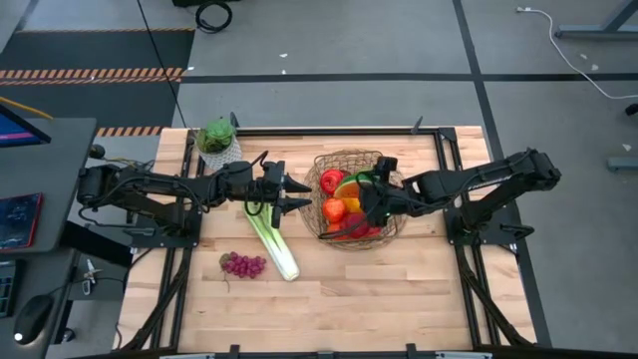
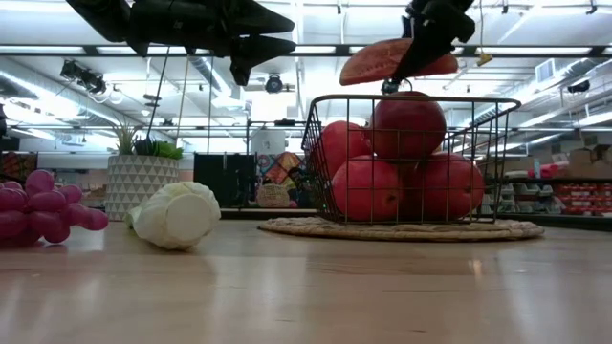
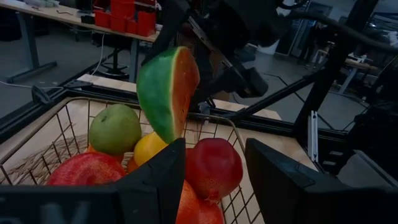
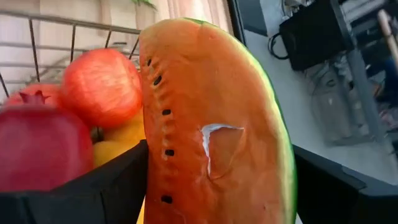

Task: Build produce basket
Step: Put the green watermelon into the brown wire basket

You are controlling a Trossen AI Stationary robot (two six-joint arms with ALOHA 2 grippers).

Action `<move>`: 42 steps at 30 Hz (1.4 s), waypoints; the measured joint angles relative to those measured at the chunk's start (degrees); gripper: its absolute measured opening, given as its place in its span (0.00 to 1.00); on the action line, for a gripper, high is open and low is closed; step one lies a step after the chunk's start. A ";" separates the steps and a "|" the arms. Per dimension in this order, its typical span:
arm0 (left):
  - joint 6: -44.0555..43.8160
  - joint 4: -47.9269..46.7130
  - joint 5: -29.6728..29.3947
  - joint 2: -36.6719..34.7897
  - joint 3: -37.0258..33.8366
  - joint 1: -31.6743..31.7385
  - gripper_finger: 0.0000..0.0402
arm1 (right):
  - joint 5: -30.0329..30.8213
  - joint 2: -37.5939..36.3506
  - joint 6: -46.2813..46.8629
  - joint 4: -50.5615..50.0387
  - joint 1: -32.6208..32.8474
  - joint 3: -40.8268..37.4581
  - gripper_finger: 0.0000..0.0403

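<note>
The wire basket (image 1: 326, 168) stands on a woven mat right of the table's middle and holds red apples (image 2: 408, 124), an orange and a green fruit (image 3: 115, 127). Above them hangs a watermelon slice (image 3: 166, 90), with my right gripper (image 2: 418, 50) shut on it. My left gripper (image 1: 299, 194) stays open and level just left of the basket, with nothing between its fingers (image 3: 155, 183). Celery (image 1: 271, 237) and purple grapes (image 1: 242, 264) lie on the table left of the basket. My right gripper pinches the watermelon slice between its two fingers (image 4: 106, 186), one by the seeded edge of the red face (image 4: 158, 186), the other on the green rind side. It comes slanting down from the table's right. The slice hangs clear above the fruit in the basket.
A green plant in a white pot (image 1: 216, 137) stands at the table's far left corner. Black rails (image 1: 439, 140) run along the table's edges. Bare wood lies along the near edge in front of the basket (image 1: 399, 289).
</note>
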 joint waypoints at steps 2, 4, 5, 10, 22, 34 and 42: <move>-0.03 0.00 0.01 0.00 0.00 0.01 0.43 | 0.59 1.09 -2.56 0.12 0.00 0.72 0.83; 0.01 0.00 0.00 -0.01 0.00 0.00 0.43 | 1.84 2.28 -4.50 0.15 -0.09 1.29 0.83; -0.01 0.02 0.00 -0.02 0.00 0.02 0.43 | 2.56 2.93 -5.60 0.16 -0.09 1.58 0.83; -0.02 0.02 0.02 0.00 0.00 0.00 0.43 | 3.77 5.97 -9.94 -0.36 0.47 3.34 0.83; -0.02 0.06 0.00 0.00 0.00 0.00 0.43 | 18.44 6.08 -17.97 -3.16 6.32 5.36 0.83; 0.01 0.24 0.00 -0.01 0.00 0.02 0.43 | 26.14 6.03 -24.37 -3.68 11.19 5.34 0.83; 0.02 0.24 0.00 0.00 0.00 0.00 0.43 | 26.77 6.03 -26.47 -3.65 13.22 5.32 0.83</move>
